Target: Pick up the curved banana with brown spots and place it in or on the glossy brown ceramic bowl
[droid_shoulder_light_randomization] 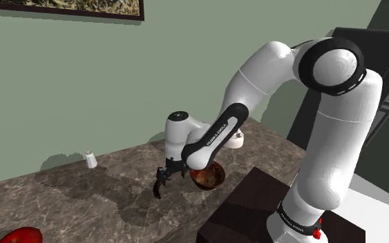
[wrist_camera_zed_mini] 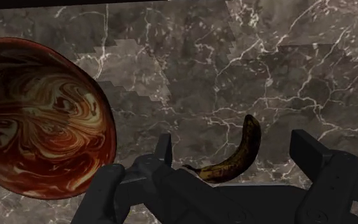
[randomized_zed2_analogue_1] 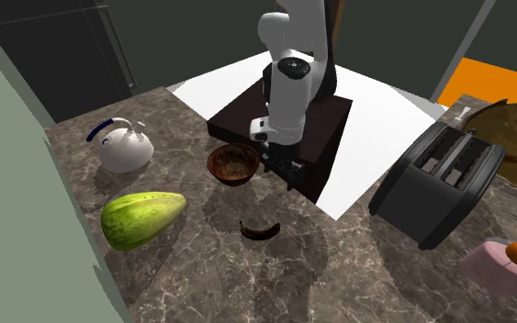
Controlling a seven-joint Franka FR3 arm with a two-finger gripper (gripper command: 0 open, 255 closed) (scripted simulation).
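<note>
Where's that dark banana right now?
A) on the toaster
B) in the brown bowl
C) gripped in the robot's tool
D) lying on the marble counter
D: the banana lies on the counter beside the bowl, while the open tool hangs above without touching it.

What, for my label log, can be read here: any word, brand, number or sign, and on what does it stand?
On the arm's forearm band: white lettering, too small to read.
On the arm's base ring: white lettering, too small to read.
On the banana, bowl, toaster and kettle: no text to be seen.
</note>
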